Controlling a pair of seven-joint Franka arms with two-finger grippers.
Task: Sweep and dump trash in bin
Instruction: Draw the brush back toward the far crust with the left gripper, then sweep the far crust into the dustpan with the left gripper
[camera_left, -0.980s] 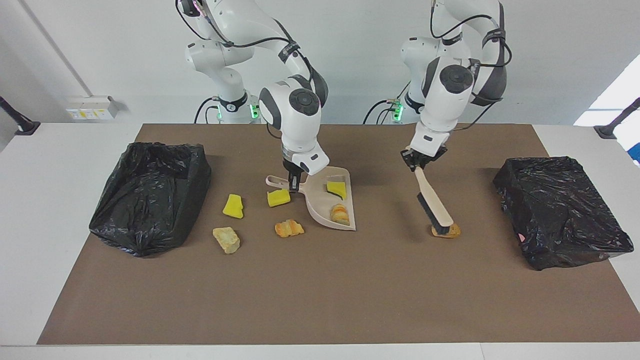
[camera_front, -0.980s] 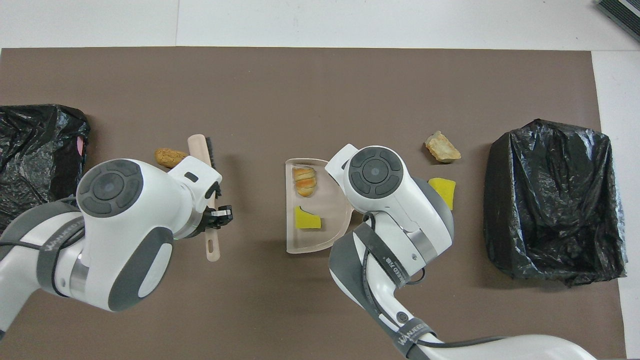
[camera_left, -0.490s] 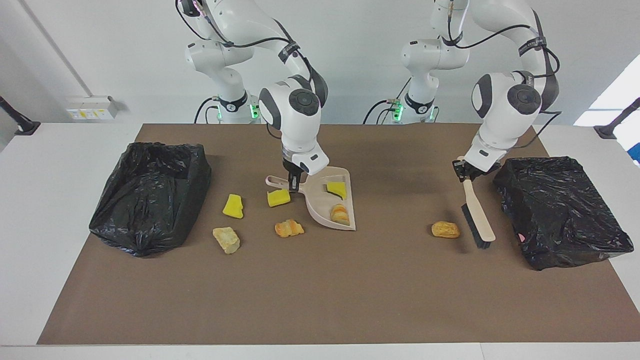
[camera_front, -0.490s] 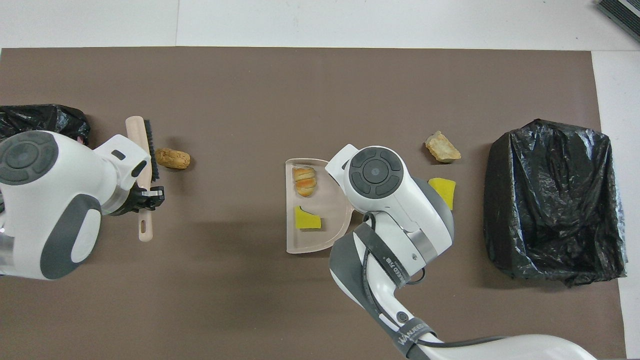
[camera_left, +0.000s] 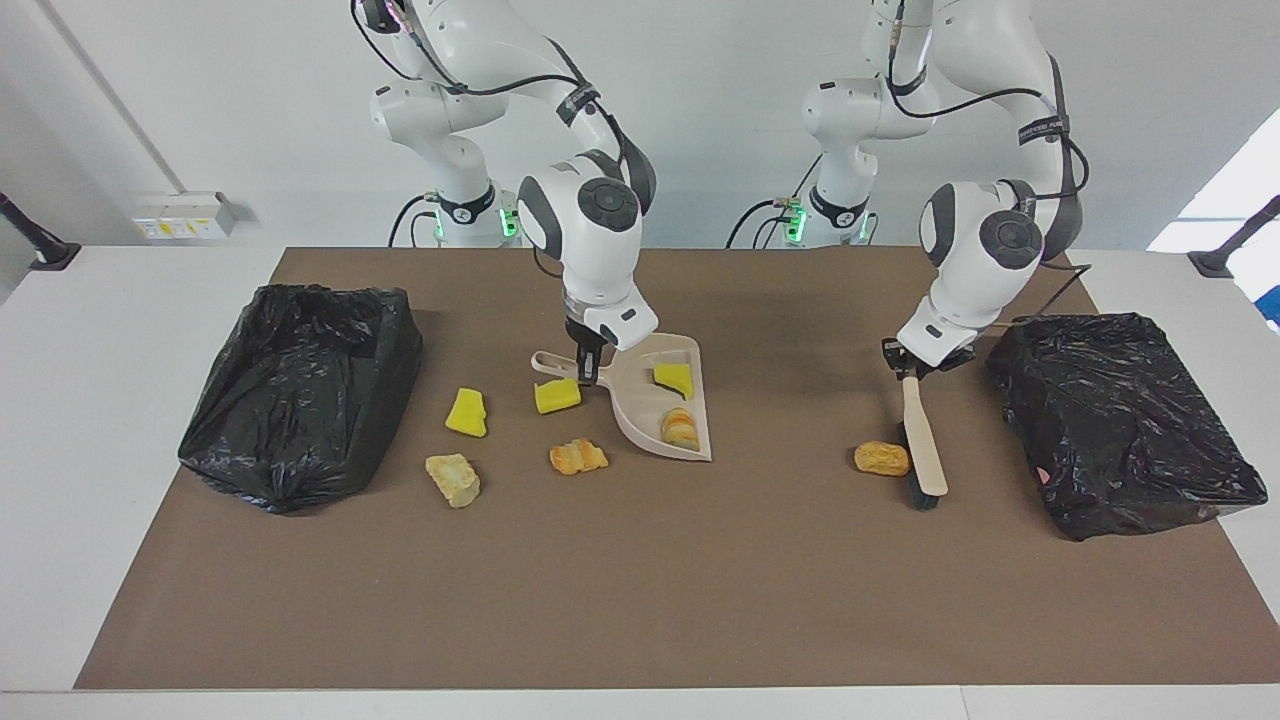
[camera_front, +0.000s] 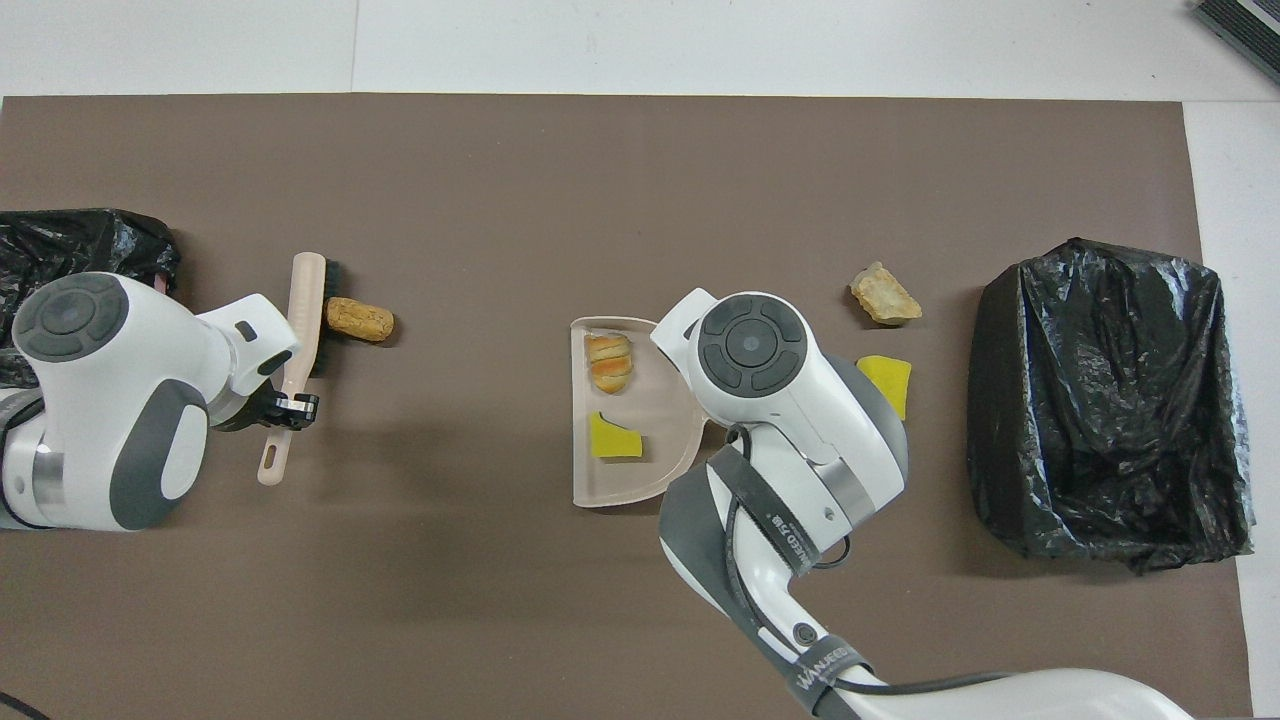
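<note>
My left gripper (camera_left: 912, 366) (camera_front: 286, 411) is shut on the handle of the beige brush (camera_left: 924, 442) (camera_front: 304, 314). The brush's bristles touch an orange trash lump (camera_left: 881, 458) (camera_front: 360, 319) on the side toward the left arm's end. My right gripper (camera_left: 590, 372) is shut on the handle of the beige dustpan (camera_left: 640, 410) (camera_front: 625, 478), which lies flat on the mat. In the pan are a yellow sponge piece (camera_left: 673, 378) (camera_front: 614, 440) and a bread lump (camera_left: 680, 428) (camera_front: 609, 362). Loose trash lies beside the pan: two yellow sponges (camera_left: 557, 396) (camera_left: 466, 412), an orange lump (camera_left: 577, 456) and a tan lump (camera_left: 452, 479) (camera_front: 885, 296).
A black-bagged bin (camera_left: 300, 390) (camera_front: 1110, 400) stands at the right arm's end of the brown mat. A second black-bagged bin (camera_left: 1120, 420) (camera_front: 80, 240) stands at the left arm's end, close beside the brush.
My left arm carried the brush off the orange lump toward its bin, then swung it back against the lump, nudging it slightly toward the dustpan. The right arm and dustpan stayed still.
</note>
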